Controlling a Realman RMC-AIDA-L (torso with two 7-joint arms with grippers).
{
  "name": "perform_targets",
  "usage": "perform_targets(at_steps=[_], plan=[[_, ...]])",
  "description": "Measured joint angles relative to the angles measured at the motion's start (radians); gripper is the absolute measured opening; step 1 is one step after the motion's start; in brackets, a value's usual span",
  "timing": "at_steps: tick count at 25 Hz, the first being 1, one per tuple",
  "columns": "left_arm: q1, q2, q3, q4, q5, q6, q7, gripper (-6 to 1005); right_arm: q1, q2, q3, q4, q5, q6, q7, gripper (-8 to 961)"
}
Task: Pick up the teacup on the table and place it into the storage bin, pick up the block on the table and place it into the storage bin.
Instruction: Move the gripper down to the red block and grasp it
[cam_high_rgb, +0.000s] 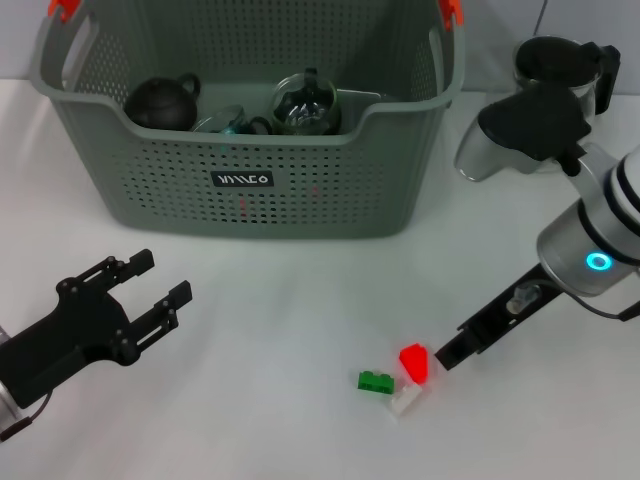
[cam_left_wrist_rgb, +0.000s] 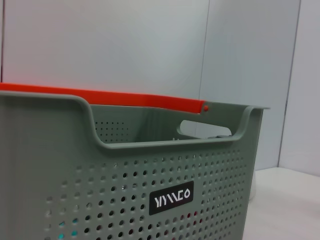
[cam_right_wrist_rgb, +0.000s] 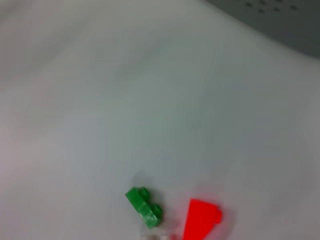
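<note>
The grey-green perforated storage bin (cam_high_rgb: 330, 205) stands at the back of the table and fills the left wrist view (cam_left_wrist_rgb: 60, 165). Inside it are a black teapot (cam_high_rgb: 160, 102), a glass teapot (cam_high_rgb: 305, 105) and a small clear cup (cam_high_rgb: 225, 122) between them. A red block (cam_high_rgb: 415, 361), a green block (cam_high_rgb: 376, 381) and a white block (cam_high_rgb: 405, 398) lie together on the table in front. The right wrist view shows the green block (cam_right_wrist_rgb: 145, 205) and the red block (cam_right_wrist_rgb: 202, 220). My right gripper (cam_high_rgb: 450, 355) is low, just right of the red block. My left gripper (cam_high_rgb: 160, 278) is open and empty at the front left.
A glass jug with a black lid (cam_high_rgb: 555, 65) stands at the back right, partly behind my right arm (cam_high_rgb: 520, 130). The bin has orange handle clips (cam_high_rgb: 452, 12). A corner of the bin shows in the right wrist view (cam_right_wrist_rgb: 280, 20).
</note>
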Motion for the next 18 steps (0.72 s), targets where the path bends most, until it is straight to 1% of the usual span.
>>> perform_targets(at_steps=[3,5,18], plan=[[0.000,0.000,0.000,0.000,0.000,0.000,0.000,628,0.018,0.001,-0.005,0.032,0.019,0.011,0.011,579],[0.000,0.000,0.000,0.000,0.000,0.000,0.000,628,0.035,0.001,-0.027,0.055,0.021,0.016,0.015,579],[0.001,0.000,0.000,0.000,0.001,-0.012,0.000,629,0.105,0.001,-0.241,0.081,0.008,0.118,0.097,579]])
